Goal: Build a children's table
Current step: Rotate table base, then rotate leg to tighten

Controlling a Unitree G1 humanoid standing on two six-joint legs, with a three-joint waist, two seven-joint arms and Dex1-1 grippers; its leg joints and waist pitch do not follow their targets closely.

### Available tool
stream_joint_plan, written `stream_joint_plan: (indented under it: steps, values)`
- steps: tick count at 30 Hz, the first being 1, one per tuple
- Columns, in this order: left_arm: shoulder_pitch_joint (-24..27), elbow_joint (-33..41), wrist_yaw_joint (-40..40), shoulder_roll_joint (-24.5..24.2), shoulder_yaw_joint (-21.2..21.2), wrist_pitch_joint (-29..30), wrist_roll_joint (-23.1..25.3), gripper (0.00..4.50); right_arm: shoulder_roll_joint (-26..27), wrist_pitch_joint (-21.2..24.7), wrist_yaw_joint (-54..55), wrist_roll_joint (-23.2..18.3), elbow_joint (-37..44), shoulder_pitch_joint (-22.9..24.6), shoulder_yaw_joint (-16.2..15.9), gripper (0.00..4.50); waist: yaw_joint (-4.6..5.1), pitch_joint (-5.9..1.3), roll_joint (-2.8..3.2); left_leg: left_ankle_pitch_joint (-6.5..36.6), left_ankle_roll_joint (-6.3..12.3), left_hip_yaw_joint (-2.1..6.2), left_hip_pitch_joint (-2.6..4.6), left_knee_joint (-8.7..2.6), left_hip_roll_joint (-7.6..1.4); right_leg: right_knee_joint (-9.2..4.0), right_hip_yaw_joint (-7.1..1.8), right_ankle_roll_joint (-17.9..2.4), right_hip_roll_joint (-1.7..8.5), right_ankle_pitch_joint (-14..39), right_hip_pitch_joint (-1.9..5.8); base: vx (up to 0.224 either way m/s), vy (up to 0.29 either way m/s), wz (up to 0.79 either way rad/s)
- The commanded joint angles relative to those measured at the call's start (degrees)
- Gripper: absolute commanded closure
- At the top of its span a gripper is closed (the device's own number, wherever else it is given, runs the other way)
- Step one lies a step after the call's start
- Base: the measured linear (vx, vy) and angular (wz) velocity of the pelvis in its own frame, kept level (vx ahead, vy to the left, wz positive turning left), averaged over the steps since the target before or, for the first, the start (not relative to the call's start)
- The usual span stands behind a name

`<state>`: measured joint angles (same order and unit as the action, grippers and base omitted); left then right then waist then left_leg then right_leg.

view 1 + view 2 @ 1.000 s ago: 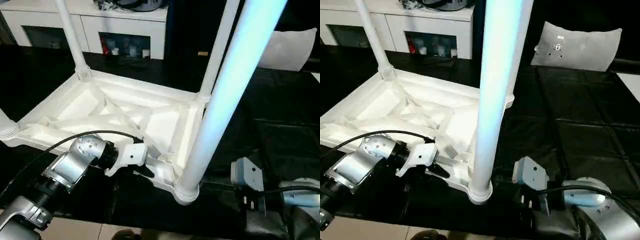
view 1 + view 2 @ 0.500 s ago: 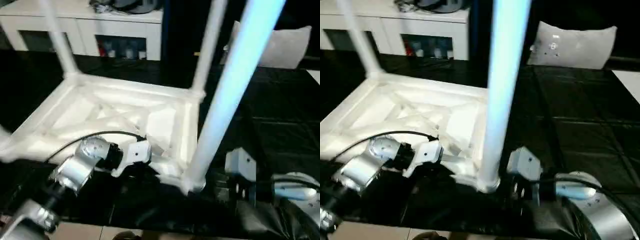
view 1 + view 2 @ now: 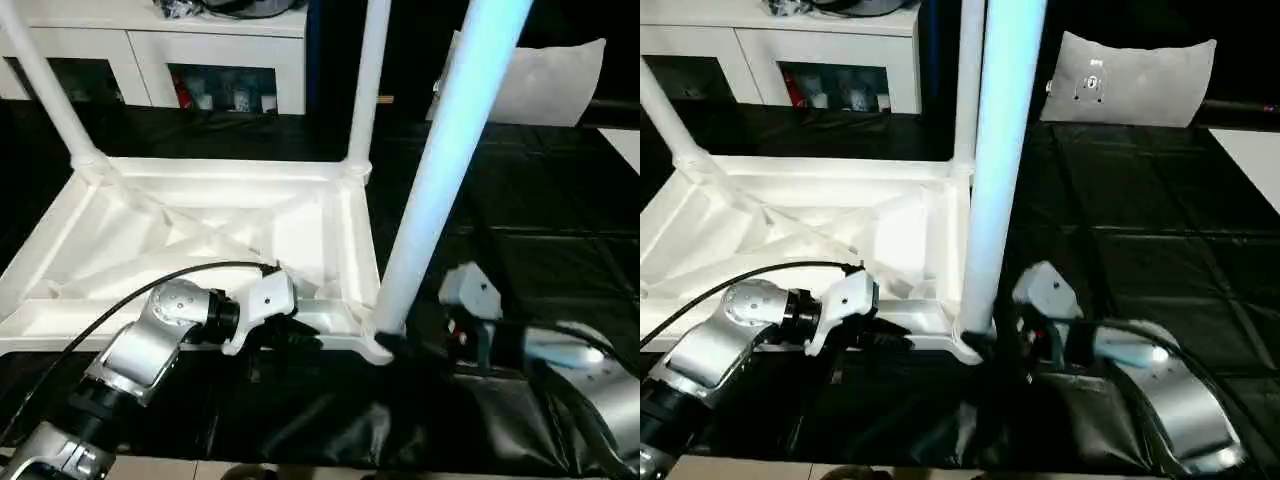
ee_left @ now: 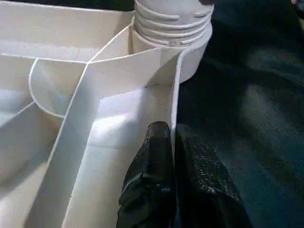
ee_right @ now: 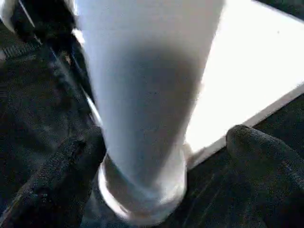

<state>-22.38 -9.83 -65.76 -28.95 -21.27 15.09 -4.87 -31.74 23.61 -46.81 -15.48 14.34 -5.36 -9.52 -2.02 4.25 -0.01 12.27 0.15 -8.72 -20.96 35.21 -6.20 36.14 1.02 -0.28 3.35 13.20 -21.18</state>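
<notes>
I see the table top (image 3: 210, 235) as smooth white moulded plastic with thin ribs, faintly glossy. The near leg (image 3: 440, 160) is a sleek plastic tube with a cool sheen. My left gripper's fingers (image 4: 152, 190) look like matt, grainy black rubber. The forearm (image 3: 150, 340) is brushed silver metal. The workbench mat (image 3: 560, 200) is black, slightly shiny, wrinkled sheet. A pale cushion (image 3: 1135, 80) looks like soft cloth.

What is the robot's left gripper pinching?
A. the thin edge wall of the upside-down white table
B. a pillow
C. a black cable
A: in the left wrist view the left gripper has its two black fingers closed on the table's thin rim wall.
</notes>
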Motion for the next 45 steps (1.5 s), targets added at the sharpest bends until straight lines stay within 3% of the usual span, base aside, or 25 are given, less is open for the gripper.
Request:
stream_joint_plan:
  steps: [1,5,10,14,15,22,26,27,29,33,38,39,41,42,44,45]
  values:
    - [-0.83,-2.32,5.72,-0.68,3.13,2.85,2.07,4.44,-0.26,-0.28,-0.26,0.19,-1.24,-0.82,-0.35,0.0,-0.8,-3.53,-0.63,5.95,4.8,2.4,0.36,-4.52,-6.53,-4.05,-2.64,-16.98,6.33,2.8,2.2,0.0,0.0,0.0]
    - [-2.34,-4.28,9.9,0.75,4.8,2.96,3.28,4.44,0.38,-2.05,-0.35,1.0,-3.3,-2.53,-0.88,0.0,-0.69,-3.75,-0.8,6.13,4.04,2.44,0.36,-4.45,-6.59,-3.85,-2.53,-17.59,6.37,1.21,2.37,0.0,0.0,0.0]
    - [-4.26,-6.53,13.36,2.11,6.47,2.37,3.11,4.44,0.1,-1.28,-2.97,-2.17,-2.97,-3.17,0.87,0.0,-0.9,-4.06,-1.17,3.54,5.47,2.33,0.26,-4.11,-6.52,-3.48,-2.52,-18.06,6.39,-3.41,2.6,0.0,0.0,0.0]
    - [-2.96,-4.67,6.86,0.36,3.65,-1.46,1.95,4.44,-0.52,-2.58,-2.42,-0.48,-6.11,-4.54,1.32,0.0,-1.2,-4.12,-1.11,1.84,6.44,2.24,0.35,-4.09,-6.58,-3.26,-2.38,-18.47,6.24,-5.14,2.38,0.0,0.0,0.0]
    - [-2.03,-3.9,3.26,-1.02,2.13,-4.67,1.93,4.44,-0.12,-3.12,-1.78,0.14,-7.41,-5.51,1.26,0.0,-1.33,-4.06,-1.0,2.54,6.36,2.23,0.47,-4.13,-6.64,-3.33,-2.37,-18.58,6.27,-4.2,2.22,0.0,0.0,0.0]
    - [-1.37,-2.83,-4.92,-2.69,0.93,-6.1,-0.98,4.44,1.34,-6.14,-6.11,-0.88,-10.31,-8.43,-0.32,0.0,-2.99,-3.97,-0.68,6.1,3.84,1.76,1.24,-4.46,-6.92,-3.4,-2.46,-18.32,6.22,-0.92,1.68,0.0,0.0,0.0]
    - [-3.52,-5.64,-7.85,-2.79,-0.37,-10.55,0.05,4.44,1.75,-8.22,-13.65,-3.49,-13.72,-10.73,-2.22,0.0,-3.65,-3.99,-0.95,7.45,3.39,1.6,1.19,-4.59,-6.96,-3.51,-2.38,-17.83,6.41,0.87,1.73,0.0,0.0,0.0]
    - [-4.04,-6.25,-8.51,-2.63,-0.51,-11.51,0.07,4.5,1.64,-8.53,-15.41,-3.81,-14.78,-11.34,-2.64,0.27,-3.79,-3.95,-0.86,7.7,3.12,1.53,1.17,-4.67,-7.04,-3.59,-2.38,-17.55,6.47,1.47,1.68,0.0,0.0,0.0]
    - [-4.78,-6.95,-9.27,-2.19,-0.7,-13.39,0.12,4.5,1.24,-9.13,-17.41,-3.82,-16.08,-12.09,-3.16,0.33,-3.91,-3.9,-1.13,8.44,2.58,1.32,1.18,-4.75,-7.09,-3.76,-2.39,-17.16,6.46,3.0,1.61,0.0,0.0,0.0]
    - [-6.04,-8.42,-9.16,-0.81,-1.28,-17.85,1.1,4.5,0.47,-9.94,-19.38,-3.29,-17.12,-12.47,-3.56,0.71,-4.54,-3.95,-1.12,9.21,1.7,1.0,1.48,-4.83,-7.23,-3.94,-2.45,-16.25,6.42,4.42,1.27,0.0,0.0,0.0]
    - [-9.92,-15.18,-7.44,0.78,-2.1,-29.56,4.83,4.5,-1.76,-8.78,-19.65,-3.65,-14.03,-9.35,-2.67,0.71,-5.53,-4.02,-1.04,9.44,1.64,0.83,1.48,-4.87,-7.3,-4.07,-2.44,-14.89,6.63,4.67,1.22,0.0,0.0,0.0]
    - [-10.71,-16.26,-7.3,1.06,-2.08,-31.02,5.01,4.5,-2.34,-8.19,-19.97,-4.12,-13.18,-8.35,-2.27,0.71,-6.11,-4.18,-0.98,9.82,1.43,0.68,1.84,-4.82,-7.41,-4.07,-2.39,-14.5,6.7,4.51,1.05,0.0,0.0,0.0]
    - [-11.55,-17.72,-6.77,1.75,-1.63,-32.39,4.9,4.5,-2.85,-7.7,-20.25,-4.44,-12.44,-7.0,-1.69,0.71,-6.22,-4.2,-1.04,9.88,1.5,0.59,1.75,-4.92,-7.47,-3.99,-2.12,-14.71,6.78,3.37,1.05,0.0,0.0,0.0]
    - [-12.17,-18.89,-5.76,2.7,-0.85,-31.85,4.47,4.5,-3.3,-7.47,-20.04,-4.47,-11.77,-5.33,-1.05,0.71,-6.3,-4.31,-0.89,9.96,1.22,0.59,1.72,-4.97,-7.65,-3.79,-1.94,-15.04,6.92,2.42,1.08,0.0,0.0,0.0]
    - [-11.42,-18.08,-4.94,3.85,0.93,-22.68,2.1,4.5,-3.46,-6.36,-18.05,-4.65,-10.74,-3.57,0.22,0.71,-6.23,-4.32,-0.76,10.13,0.89,0.58,1.65,-5.06,-7.73,-3.59,-1.75,-15.54,6.95,1.04,1.09,0.0,0.0,0.0]
    - [-11.21,-17.67,-4.99,3.91,1.17,-20.9,1.61,4.5,-3.42,-5.9,-17.66,-4.81,-10.59,-3.46,0.49,0.71,-6.01,-4.19,-1.04,10.34,0.72,0.73,1.36,-5.17,-7.64,-3.57,-1.63,-15.89,7.15,1.8,1.29,0.0,0.0,0.0]
